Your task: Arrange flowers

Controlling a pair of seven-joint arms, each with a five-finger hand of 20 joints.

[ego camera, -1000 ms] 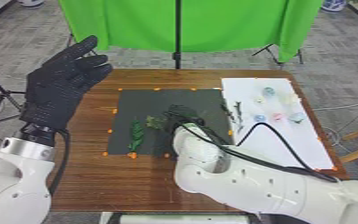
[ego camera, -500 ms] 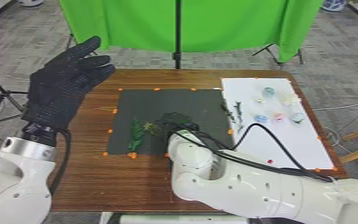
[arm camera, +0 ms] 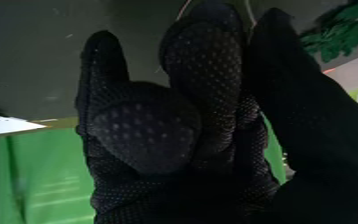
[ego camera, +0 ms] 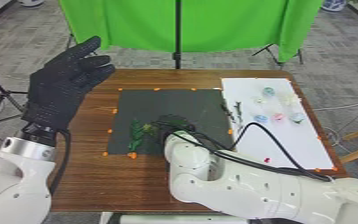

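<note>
Nearest, the right arm has swung a little to its left over the last second, so that a small red thing on the white sheet now shows beside it. Farther in, the right hand has moved the same way across the dark mat and is now close to the tall leafy sprig. The yellowish-green sprig has shifted with it, which suggests that it is being carried or drawn along. In the right wrist view the fingertips are closed against the thumb, apparently pinching a thin stem, while one finger is folded in; how firm the pinch is cannot be told.

For the task, this looks like the fine placing of a filler stem beside the greenery, at an early stage. The next move probably calls for setting it down flat and parting the fingers gently, since a snag could drag the leaves out of line.

Beyond, to the right, the blue flower, the pink flower and other blooms lie on the white sheet, unmoved and yet to be placed. The left hand remains raised at the left, its fingers loosely extended and holding nothing.
</note>
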